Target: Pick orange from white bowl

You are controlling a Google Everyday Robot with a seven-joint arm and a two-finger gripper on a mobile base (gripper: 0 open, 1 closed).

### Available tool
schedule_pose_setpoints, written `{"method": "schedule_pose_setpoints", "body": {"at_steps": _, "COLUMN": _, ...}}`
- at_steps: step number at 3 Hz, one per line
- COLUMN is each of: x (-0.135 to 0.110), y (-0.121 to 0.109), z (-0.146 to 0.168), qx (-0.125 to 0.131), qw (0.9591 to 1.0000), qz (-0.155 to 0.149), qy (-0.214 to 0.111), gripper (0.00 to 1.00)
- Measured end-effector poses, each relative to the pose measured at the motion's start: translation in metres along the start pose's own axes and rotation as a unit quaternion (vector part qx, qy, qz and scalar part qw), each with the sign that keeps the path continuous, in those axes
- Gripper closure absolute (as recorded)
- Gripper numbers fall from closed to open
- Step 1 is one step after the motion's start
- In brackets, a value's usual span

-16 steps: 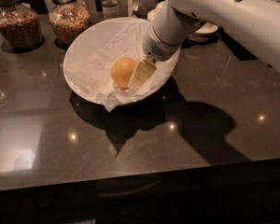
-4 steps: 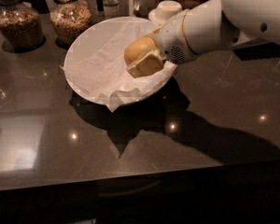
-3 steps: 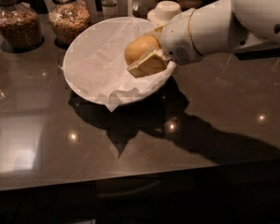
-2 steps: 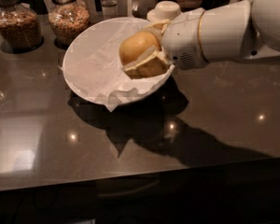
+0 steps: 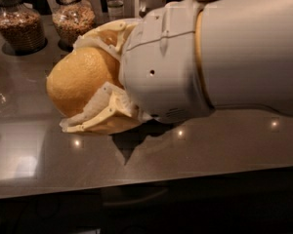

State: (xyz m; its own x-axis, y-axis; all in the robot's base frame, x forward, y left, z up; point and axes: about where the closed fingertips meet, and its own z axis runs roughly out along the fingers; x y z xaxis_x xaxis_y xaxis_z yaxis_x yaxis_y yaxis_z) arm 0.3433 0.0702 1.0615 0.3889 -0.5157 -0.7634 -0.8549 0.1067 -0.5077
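Hand (image 5: pixel 78 82), up over counter (image 5: pixel 224 140), clamped on orange (image 5: pixel 78 77) w/ fingers (image 5: pixel 97 116) above & below; fruit round, no clear long axis.

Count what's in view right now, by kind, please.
Orange: 1, held in the gripper.
Gripper: 1, shut on the orange, close up at the centre of the view.
Glass jars: 2, back left on the counter.
White bowl: 0 in view.
Total: 4.

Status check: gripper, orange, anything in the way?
Gripper shut on orange, up close to camera. Orange clear of the dark countertop. White bowl hidden behind the arm. Two jars back left, close together.
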Motion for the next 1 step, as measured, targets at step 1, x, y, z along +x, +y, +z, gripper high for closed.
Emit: {"method": "schedule_pose_setpoints", "body": {"at_steps": 1, "x": 0.0, "y": 0.0, "z": 0.0, "qx": 0.0, "qw": 1.0, "qz": 0.0, "qy": 0.0, "gripper": 1.0}}
